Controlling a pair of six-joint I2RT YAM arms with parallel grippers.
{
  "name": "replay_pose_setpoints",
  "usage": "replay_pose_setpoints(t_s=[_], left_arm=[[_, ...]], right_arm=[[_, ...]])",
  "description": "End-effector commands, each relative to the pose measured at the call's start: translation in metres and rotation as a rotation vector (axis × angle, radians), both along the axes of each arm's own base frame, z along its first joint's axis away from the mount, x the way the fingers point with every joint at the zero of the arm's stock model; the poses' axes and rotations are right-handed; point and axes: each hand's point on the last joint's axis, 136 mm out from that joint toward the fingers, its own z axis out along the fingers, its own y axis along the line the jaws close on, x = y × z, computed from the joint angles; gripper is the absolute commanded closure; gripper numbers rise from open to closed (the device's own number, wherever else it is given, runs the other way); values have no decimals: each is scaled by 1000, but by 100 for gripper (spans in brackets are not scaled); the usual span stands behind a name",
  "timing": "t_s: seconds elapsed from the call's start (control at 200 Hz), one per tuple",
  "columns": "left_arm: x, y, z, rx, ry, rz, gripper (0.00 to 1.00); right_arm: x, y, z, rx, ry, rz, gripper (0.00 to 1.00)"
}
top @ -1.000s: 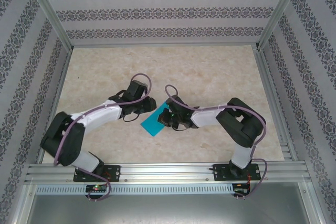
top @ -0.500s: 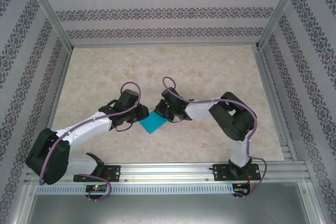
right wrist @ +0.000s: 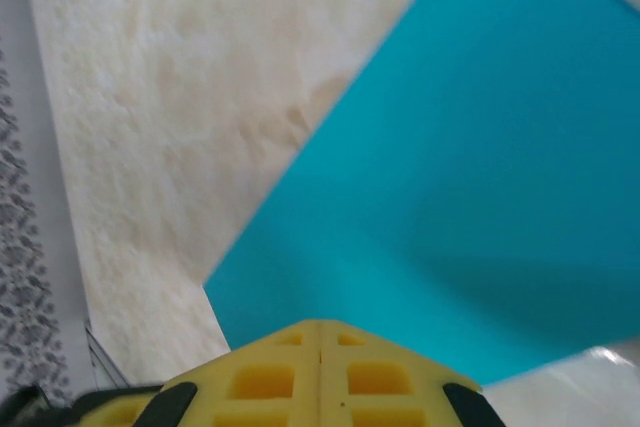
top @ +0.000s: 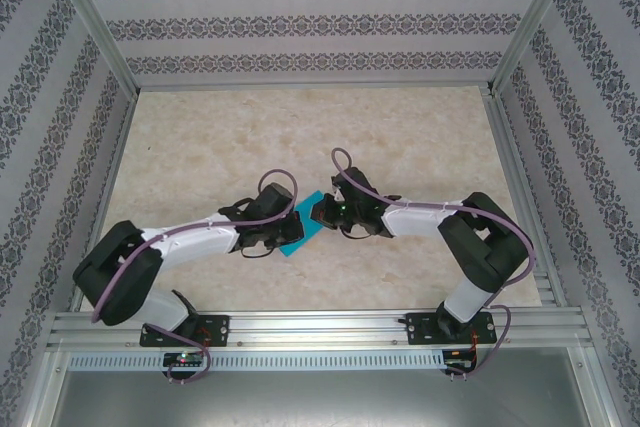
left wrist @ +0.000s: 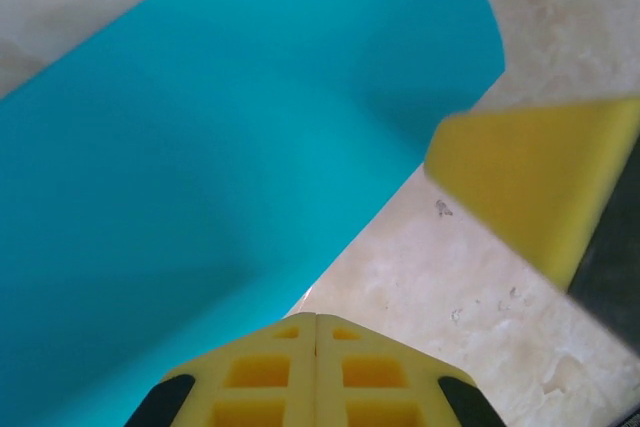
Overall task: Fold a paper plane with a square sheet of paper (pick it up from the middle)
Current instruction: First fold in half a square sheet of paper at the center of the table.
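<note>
both grippers pinch the blue sheet from opposite sides

the sheet of paper sits between the two arms near the middle of the table, bowed rather than flat and seemingly off the surface; the left gripper meets it from the left and the right gripper from the right, tips almost facing; in the left wrist view the yellow jaws are pressed together with the paper's edge caught between them, and the right wrist view shows the same on its side; the sheet slants from near-left to far-right, with each arm about equally close; i'd judge the coming fold depends on bringing the two held edges together evenly, or the crease will run crooked
</note>
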Motion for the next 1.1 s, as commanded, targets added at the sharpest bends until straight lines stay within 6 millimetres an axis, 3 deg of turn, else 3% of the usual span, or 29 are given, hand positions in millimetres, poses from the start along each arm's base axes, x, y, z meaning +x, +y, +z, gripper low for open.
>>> replay_pose_setpoints(t_s=[0.0, 0.39, 0.809, 1.094], left_arm=[[9, -21, 9, -49, -28, 4, 100], [4, -15, -15, 7, 9, 15, 100], [5, -16, -17, 8, -1, 5, 100], [7, -18, -13, -4, -16, -2, 100]], right_arm=[[-14, 9, -6, 19, 2, 78, 100], [-21, 14, -30, 3, 52, 88, 100], [-31, 7, -54, -42, 97, 91, 100], [-32, 5, -60, -49, 106, 85, 100]])
